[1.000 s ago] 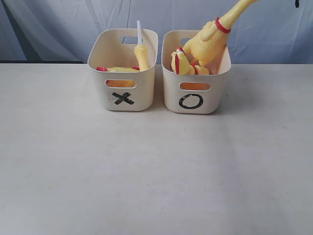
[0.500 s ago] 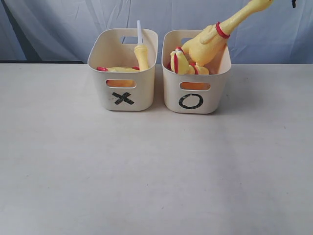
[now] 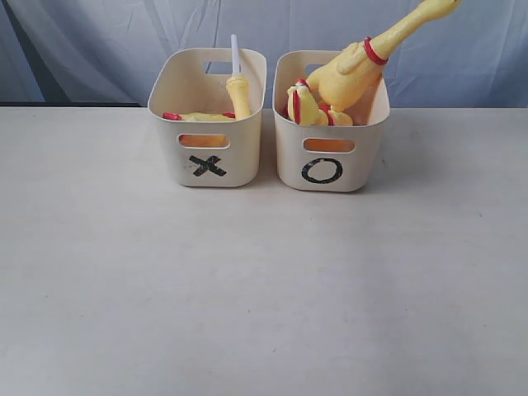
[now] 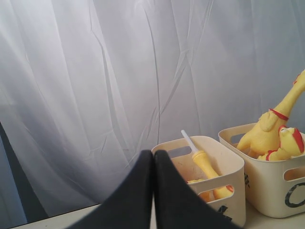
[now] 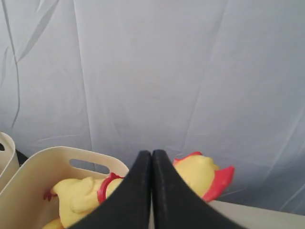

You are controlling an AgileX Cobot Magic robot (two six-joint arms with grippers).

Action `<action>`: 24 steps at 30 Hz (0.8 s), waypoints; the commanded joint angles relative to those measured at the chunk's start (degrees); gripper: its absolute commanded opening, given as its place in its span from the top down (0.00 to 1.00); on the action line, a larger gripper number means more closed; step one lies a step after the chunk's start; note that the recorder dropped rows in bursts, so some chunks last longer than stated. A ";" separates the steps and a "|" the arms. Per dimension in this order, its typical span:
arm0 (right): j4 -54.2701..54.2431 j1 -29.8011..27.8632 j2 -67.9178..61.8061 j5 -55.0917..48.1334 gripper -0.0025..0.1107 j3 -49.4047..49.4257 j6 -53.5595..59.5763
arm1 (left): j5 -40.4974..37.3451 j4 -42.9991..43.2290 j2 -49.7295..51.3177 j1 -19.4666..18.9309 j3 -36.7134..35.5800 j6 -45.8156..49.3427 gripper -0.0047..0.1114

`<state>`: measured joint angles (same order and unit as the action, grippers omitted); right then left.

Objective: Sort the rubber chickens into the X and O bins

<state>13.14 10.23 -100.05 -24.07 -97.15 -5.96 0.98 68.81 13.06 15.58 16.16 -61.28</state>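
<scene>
We see the long chicken (image 3: 346, 74) lower in the O bin (image 3: 289, 157) than before; left gripper (image 4: 153, 153), right gripper (image 5: 151, 153) pinched together, empty; cream table (image 3: 247, 289), white curtain (image 3: 99, 49).

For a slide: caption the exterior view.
Rubber chickens sit in the X bin and O bin; one long chicken juts above the O rim.

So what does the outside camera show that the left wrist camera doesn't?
Only the exterior view: the table in front, and the X mark whole. Only the left wrist view: the left gripper, shut, holding nothing. Both: the X bin, the O bin, the chicken with the white tube, and the long chicken leaning out of it.
</scene>
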 commanded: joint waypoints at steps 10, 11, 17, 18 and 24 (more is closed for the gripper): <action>-3.17 0.07 25.45 10.13 0.99 28.30 0.17 | 0.00 -0.25 -0.42 -0.05 -0.15 -0.05 0.96; -3.17 0.07 27.52 11.71 0.99 30.76 0.17 | 0.00 -0.25 -0.42 -0.05 -0.15 -0.05 0.96; -3.17 0.07 44.13 24.70 0.99 49.17 0.17 | -0.12 -0.25 -0.42 -0.05 -0.15 -0.22 0.96; -3.17 0.07 45.87 25.57 0.99 51.23 0.17 | -0.12 -0.25 -0.42 -0.05 -0.15 -0.22 0.96; -1.99 0.07 55.62 27.77 0.99 60.26 0.17 | -0.56 -0.25 -0.42 -0.05 -0.15 -0.22 0.96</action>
<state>10.20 10.23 -47.43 2.68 -39.41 -5.96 0.76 68.81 13.06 15.58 16.16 -61.28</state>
